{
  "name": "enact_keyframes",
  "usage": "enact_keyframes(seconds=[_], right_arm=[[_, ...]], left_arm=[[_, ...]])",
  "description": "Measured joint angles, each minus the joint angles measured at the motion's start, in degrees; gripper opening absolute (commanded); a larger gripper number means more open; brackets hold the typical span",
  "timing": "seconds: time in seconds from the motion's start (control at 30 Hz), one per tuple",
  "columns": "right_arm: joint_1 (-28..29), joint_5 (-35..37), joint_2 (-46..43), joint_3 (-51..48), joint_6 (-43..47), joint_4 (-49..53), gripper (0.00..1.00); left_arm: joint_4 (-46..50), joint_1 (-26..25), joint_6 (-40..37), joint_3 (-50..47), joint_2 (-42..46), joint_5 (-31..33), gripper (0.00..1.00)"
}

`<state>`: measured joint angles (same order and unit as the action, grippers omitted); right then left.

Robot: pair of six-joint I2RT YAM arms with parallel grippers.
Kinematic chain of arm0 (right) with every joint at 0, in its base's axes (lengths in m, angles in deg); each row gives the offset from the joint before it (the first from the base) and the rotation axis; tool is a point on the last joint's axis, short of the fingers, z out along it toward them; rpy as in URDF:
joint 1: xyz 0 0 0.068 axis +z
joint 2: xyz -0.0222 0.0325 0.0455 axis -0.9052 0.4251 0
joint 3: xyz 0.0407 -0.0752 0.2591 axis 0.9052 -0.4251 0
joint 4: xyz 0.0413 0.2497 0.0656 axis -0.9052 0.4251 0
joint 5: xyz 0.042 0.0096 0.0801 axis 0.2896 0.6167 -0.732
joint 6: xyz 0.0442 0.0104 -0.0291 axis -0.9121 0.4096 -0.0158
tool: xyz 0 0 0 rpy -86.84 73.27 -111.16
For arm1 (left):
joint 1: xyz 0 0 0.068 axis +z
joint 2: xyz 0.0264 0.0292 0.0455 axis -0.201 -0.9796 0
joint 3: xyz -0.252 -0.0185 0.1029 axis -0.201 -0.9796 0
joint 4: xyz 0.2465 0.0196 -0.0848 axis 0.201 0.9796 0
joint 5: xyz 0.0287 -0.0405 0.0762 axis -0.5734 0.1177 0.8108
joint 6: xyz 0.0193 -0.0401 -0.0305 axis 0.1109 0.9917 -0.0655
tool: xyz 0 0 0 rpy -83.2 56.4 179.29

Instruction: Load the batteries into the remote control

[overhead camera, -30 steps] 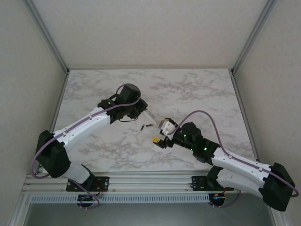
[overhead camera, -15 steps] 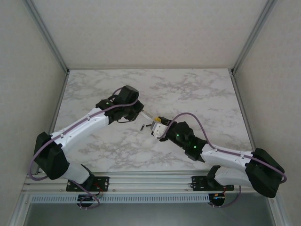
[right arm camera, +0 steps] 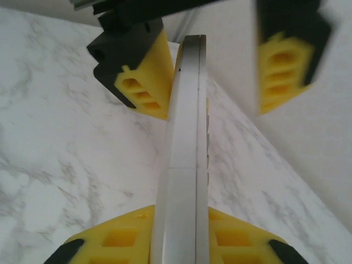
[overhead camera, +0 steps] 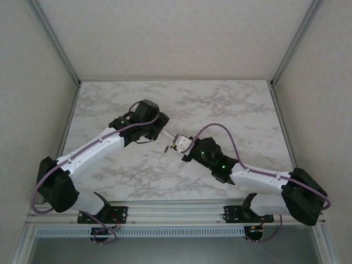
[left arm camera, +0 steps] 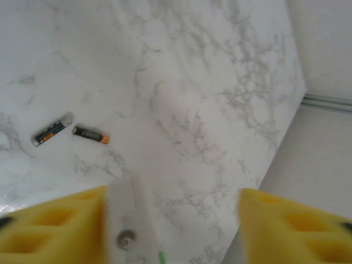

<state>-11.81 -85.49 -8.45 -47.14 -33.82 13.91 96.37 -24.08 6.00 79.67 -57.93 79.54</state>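
Now the remote (right arm camera: 184,137) stands edge-on up the middle of the right wrist view, its long axis running from the bottom edge to the top. The right hand (right arm camera: 181,245) pinches its lower end from both sides. The left hand (left arm camera: 173,231) is spread, one side just beside the remote's upper end and the other well apart from it. Two batteries (left arm camera: 52,131) lie close together, nearly end to end, on the tabletop (left arm camera: 192,82) at the left of the left wrist view. They are ahead of the spread left hand, which looks better placed to fetch them.
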Motion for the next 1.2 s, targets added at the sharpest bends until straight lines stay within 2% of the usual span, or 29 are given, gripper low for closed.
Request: enact_keyframes(seconds=[0.07,0.13,0.2,0.27,0.33,0.47,0.53,0.63,0.73,0.93,1.0,1.1,1.2], right_arm=[[-3.3,-5.2,-0.7,3.7,-8.0,5.3,0.09],[-8.2,-11.1,-0.7,8.7,-17.7,10.9,0.07],[-13.2,-17.0,-0.4,14.3,-27.8,15.8,0.06],[-17.2,-23.7,0.7,19.6,-37.6,18.8,0.06],[-19.3,-30.3,1.9,22.7,-46.7,18.7,0.06],[-20.2,-41.0,4.8,23.6,-61.9,15.2,0.05],[-20.2,-44.8,6.6,23.6,-68.4,13.4,0.05],[-20.2,-48.2,8.4,23.5,-76.8,9.1,0.05],[-20.3,-50.0,9.2,23.5,-84.0,2.6,0.05],[-19.6,-51.3,10.3,23.5,-92.9,-6.1,0.05],[-19.1,-51.2,10.3,23.5,-94.3,-7.5,0.06],[-19.0,-50.9,10.4,23.5,-96.0,-8.8,0.17],[-18.9,-50.8,10.3,23.6,-96.2,-8.3,0.38]], left_arm=[[-1.6,1.2,-4.9,0.0,3.3,2.2,0.96],[-4.2,3.7,-11.6,-0.2,7.3,3.0,0.99],[-7.3,7.6,-18.0,-0.7,10.8,0.3,0.99],[-11.8,12.8,-23.1,-1.9,12.9,-6.3,0.99],[-18.4,16.3,-25.1,-5.2,13.3,-15.1,0.99],[-28.5,17.4,-24.9,-11.5,10.3,-29.2,0.96],[-31.6,17.4,-23.9,-13.2,9.0,-33.9,0.88],[-39.6,17.4,-20.0,-14.7,8.9,-38.6,0.65],[-47.8,17.7,-15.1,-16.2,8.9,-40.6,0.47],[-58.8,17.4,-7.6,-18.6,8.9,-42.8,0.34],[-60.2,17.2,-6.5,-18.6,8.9,-42.7,0.25],[-62.4,17.1,-5.2,-18.6,8.9,-42.6,0.11],[-62.8,17.0,-5.7,-18.6,9.0,-42.5,0.04]])
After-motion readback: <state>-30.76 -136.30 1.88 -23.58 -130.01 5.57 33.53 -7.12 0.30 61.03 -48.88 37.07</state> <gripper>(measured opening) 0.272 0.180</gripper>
